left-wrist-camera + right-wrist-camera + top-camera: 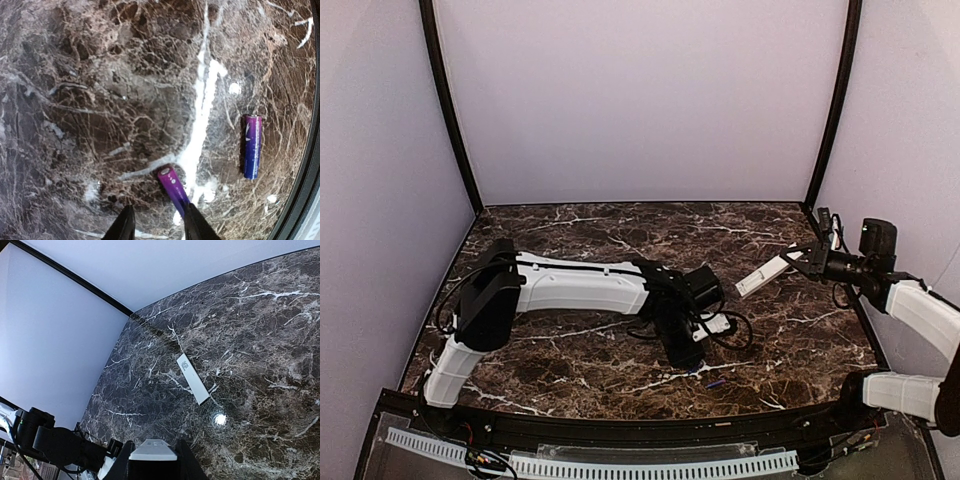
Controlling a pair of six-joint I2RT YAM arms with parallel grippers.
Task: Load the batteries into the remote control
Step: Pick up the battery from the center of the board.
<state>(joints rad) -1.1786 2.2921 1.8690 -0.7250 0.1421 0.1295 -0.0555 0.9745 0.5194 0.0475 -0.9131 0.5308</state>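
Near battery: on your table, right at one finger of the left gripper.
Far battery: on the table, beside the first, apart.
Remote: in your right gripper, above the table's right side.
Cover: flat on the table, ahead of the right gripper.

Soft even light, small glare, warped edges

table: dark brown marble pattern, veined in white; walls: plain pale lilac panels set along the far, left and right edges; poles: black, curved, placed at both far corners; light: bright spot reflected off the table
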